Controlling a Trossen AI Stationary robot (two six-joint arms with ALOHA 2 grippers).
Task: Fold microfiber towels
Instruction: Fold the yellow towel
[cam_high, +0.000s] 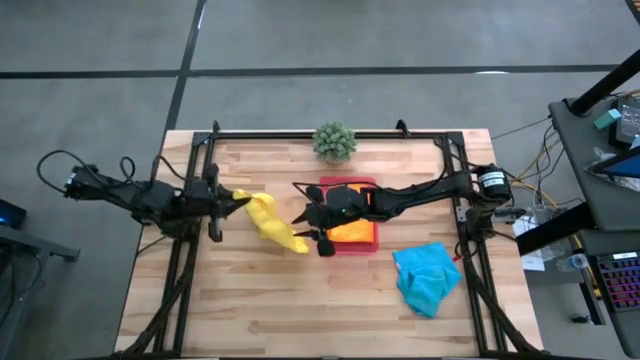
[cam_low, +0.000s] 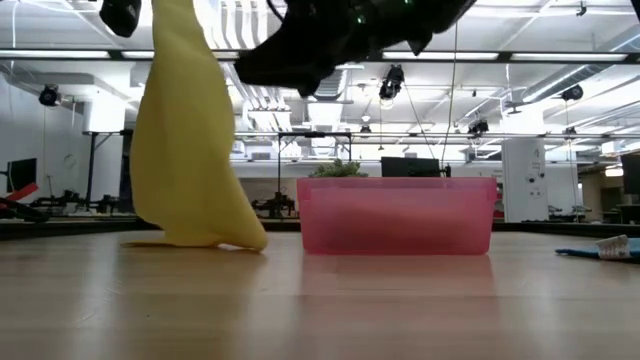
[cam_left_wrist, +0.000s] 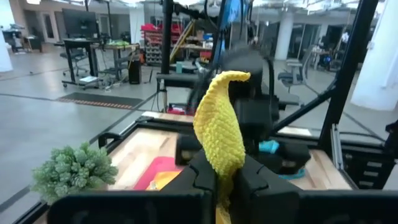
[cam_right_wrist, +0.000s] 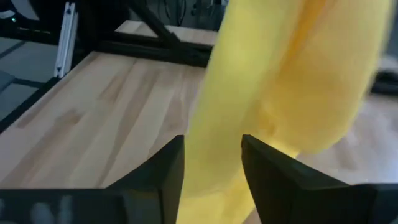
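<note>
Hanging from pinched left fingers (cam_high: 243, 200), yellow towel (cam_high: 273, 225), right fingers (cam_high: 318, 240) parted around its low edge, bare table (cam_high: 250, 310) toward 6 o'clock.

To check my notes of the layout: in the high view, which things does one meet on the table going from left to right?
Left gripper → yellow towel → right gripper → pink tray → turquoise towel.

Pink tray (cam_high: 349, 244) sitting directly beneath the right gripper's wrist, on the wooden table (cam_high: 250, 310). Spiky green potted plant (cam_high: 334, 140) parked past the tray at the table's far edge, well clear of both grippers.
</note>
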